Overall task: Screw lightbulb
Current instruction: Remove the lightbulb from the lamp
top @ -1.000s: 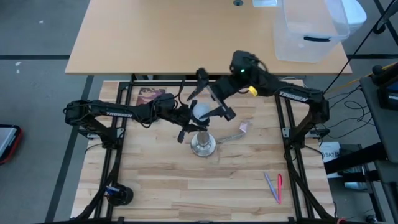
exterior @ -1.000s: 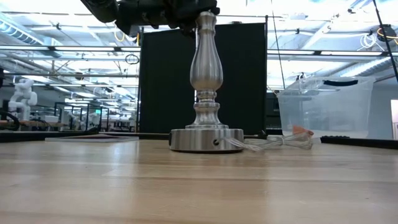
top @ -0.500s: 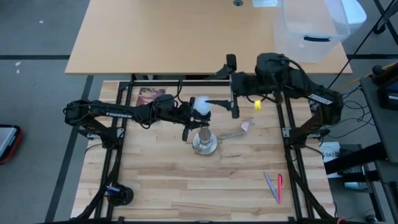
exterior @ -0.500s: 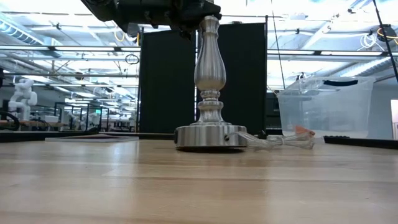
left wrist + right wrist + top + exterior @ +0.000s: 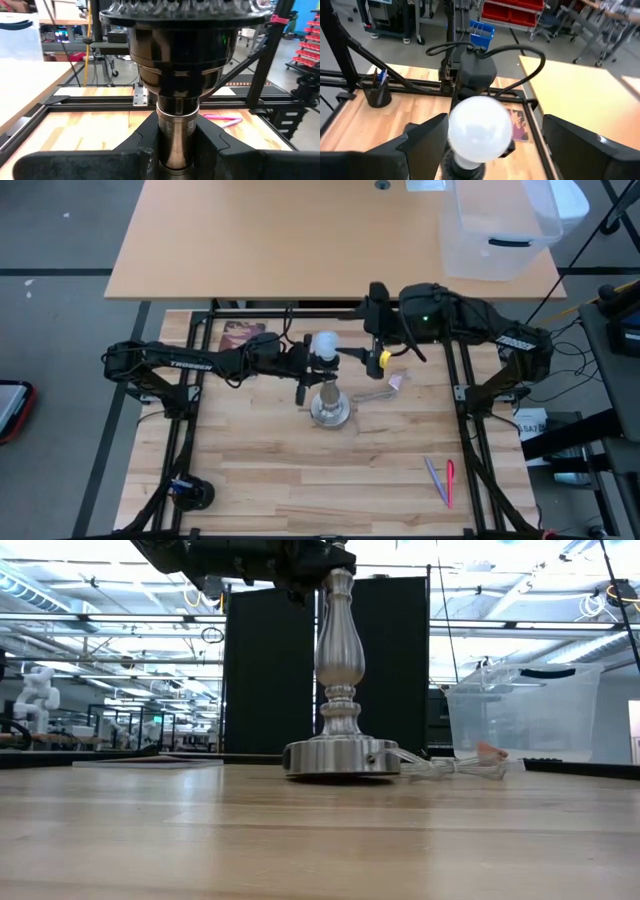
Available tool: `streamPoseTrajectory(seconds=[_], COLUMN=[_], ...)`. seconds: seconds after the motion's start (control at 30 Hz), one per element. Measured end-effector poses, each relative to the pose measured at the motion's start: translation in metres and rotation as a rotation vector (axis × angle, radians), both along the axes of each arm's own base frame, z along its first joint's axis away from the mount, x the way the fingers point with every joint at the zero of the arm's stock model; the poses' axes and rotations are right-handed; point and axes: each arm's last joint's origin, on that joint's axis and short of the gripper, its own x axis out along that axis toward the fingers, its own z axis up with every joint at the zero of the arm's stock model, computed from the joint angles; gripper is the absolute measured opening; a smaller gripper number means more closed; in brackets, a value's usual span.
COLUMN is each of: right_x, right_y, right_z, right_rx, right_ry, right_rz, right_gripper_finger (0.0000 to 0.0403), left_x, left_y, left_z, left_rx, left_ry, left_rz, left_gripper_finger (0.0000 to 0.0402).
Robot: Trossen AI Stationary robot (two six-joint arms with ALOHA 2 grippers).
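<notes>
A frosted white lightbulb (image 5: 325,345) (image 5: 480,130) sits upright in the dark socket (image 5: 177,60) on top of a silvery lamp stand (image 5: 337,660). The stand's round base (image 5: 328,410) rests on the wooden table. My left gripper (image 5: 305,372) reaches in level from the table's left and is shut on the stand below the socket. My right gripper (image 5: 372,330) is open and hangs level with the bulb, to its right. Its fingers (image 5: 425,140) are spread wider than the globe and stay clear of it. My left gripper pinches the stand's silvery neck (image 5: 176,135), just under the dark socket, between its two fingers. The fingers come in level from the table's left and lie across the upright neck. The stand is upright with its base (image 5: 342,758) on the table.
A clear wrapper with a pink tip (image 5: 395,383) and the stand's cord (image 5: 372,395) lie right of the base. Two pens (image 5: 440,480) lie at the near right. A dark cup (image 5: 190,492) stands at the near left. A clear bin (image 5: 500,230) sits on the far table.
My right gripper has pulled back from the bulb toward the table's right and turned its wrist, its fingers still spread. The stand, still in my left gripper, has turned slightly about its upright axis and shifted a little toward the right.
</notes>
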Motion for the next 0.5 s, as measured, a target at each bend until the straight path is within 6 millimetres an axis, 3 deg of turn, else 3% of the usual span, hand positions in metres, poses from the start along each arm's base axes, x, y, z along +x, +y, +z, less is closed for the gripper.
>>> streamPoseTrajectory(seconds=[0.5], right_x=[0.019], right_y=[0.000], right_z=[-0.014], right_rx=[0.077], right_ry=[0.033], right_rz=[-0.074], right_gripper_finger=[0.0318], left_x=[0.000], left_y=[0.002], left_z=[0.000], left_rx=[0.006], left_ry=[-0.002], left_rz=[0.066], left_gripper_finger=[0.0072])
